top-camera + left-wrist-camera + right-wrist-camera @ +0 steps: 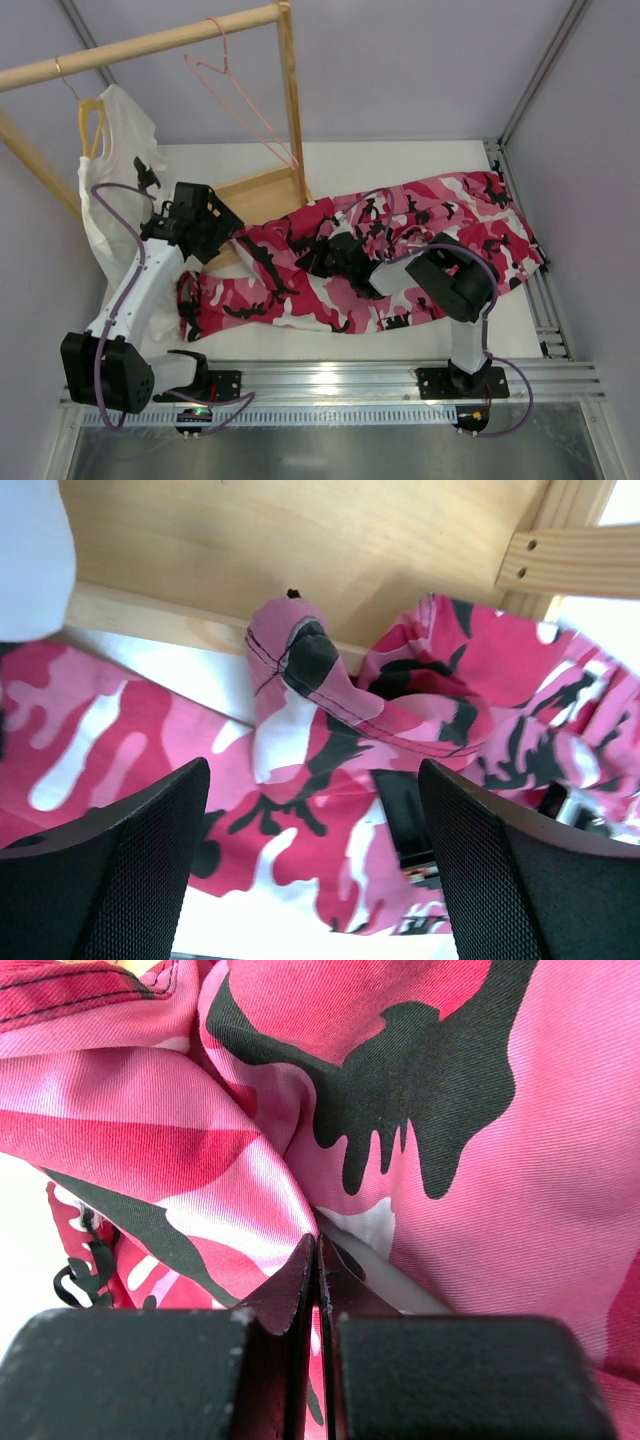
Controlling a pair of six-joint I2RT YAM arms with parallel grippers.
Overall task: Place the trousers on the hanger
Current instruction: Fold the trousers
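Note:
The pink, white and black camouflage trousers (470,215) lie spread across the table, from the wooden rack base to the right edge. The thin pale-pink wire hanger (240,100) hangs by its hook from the wooden rail, empty. My left gripper (232,236) is open just above the trousers' left end, where a raised fold (300,670) lies against the wooden base; its jaws (312,770) hold nothing. My right gripper (340,255) is in the middle of the trousers, its jaws (318,1240) shut on a bunched fold of the cloth (500,1160).
The wooden rack has a top rail (150,45), an upright post (290,100) and a flat base (255,190), which also shows in the left wrist view (300,540). A yellow hanger with a white T-shirt (105,170) hangs at the left. Metal rails (330,380) edge the table front and right.

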